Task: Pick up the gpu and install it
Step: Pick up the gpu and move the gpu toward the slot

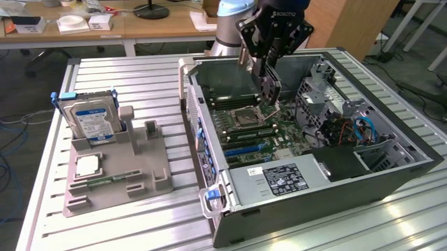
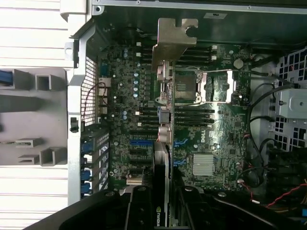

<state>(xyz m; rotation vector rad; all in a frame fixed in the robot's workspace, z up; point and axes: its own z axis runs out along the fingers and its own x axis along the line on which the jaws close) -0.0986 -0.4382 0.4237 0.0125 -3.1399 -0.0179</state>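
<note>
My gripper is shut on the gpu, which hangs edge-down above the open computer case. The card is over the motherboard, near the CPU socket, and clear of the board. In the wrist view the gpu appears edge-on, its silver end bracket pointing away from the gripper. The black fingers clamp the card from both sides. Blue expansion slots lie on the motherboard beside the card's edge.
A grey parts holder on the slatted table carries a blue-labelled hard drive, a processor chip and a memory stick. The case holds a power supply, drive cages and cables on the exterior view's right.
</note>
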